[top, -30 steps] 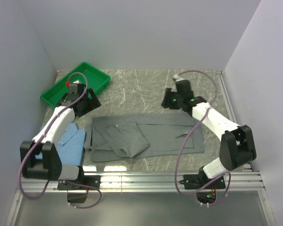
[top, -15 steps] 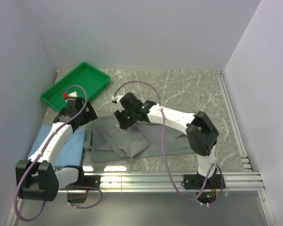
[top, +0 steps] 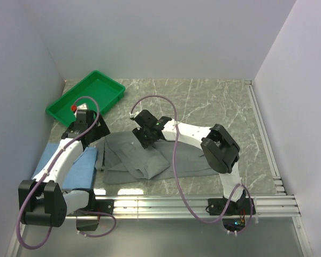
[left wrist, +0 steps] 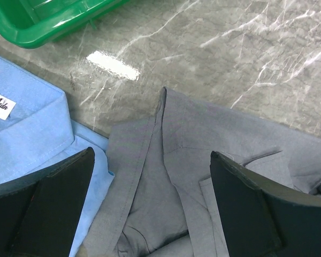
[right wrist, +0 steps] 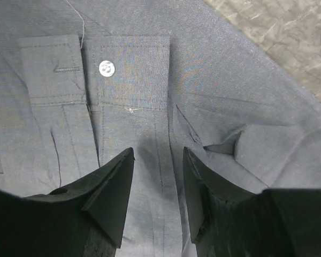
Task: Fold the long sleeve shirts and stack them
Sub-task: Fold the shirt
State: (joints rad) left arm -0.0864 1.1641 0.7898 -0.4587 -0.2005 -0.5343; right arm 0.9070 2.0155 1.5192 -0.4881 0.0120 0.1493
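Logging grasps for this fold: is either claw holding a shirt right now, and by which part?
Nothing is held. Both the left claw and the right claw are open over the grey shirt, with no cloth pinched.

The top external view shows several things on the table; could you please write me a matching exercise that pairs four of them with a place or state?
Things:
1. green tray
2. grey shirt
3. light blue shirt
4. right gripper

Places or states:
A. open, close over grey cloth, near a white button
B. spread across the middle of the table, partly folded
C. far left corner of the table
D. near left part of the table

Pairs: 1-C, 2-B, 3-D, 4-A
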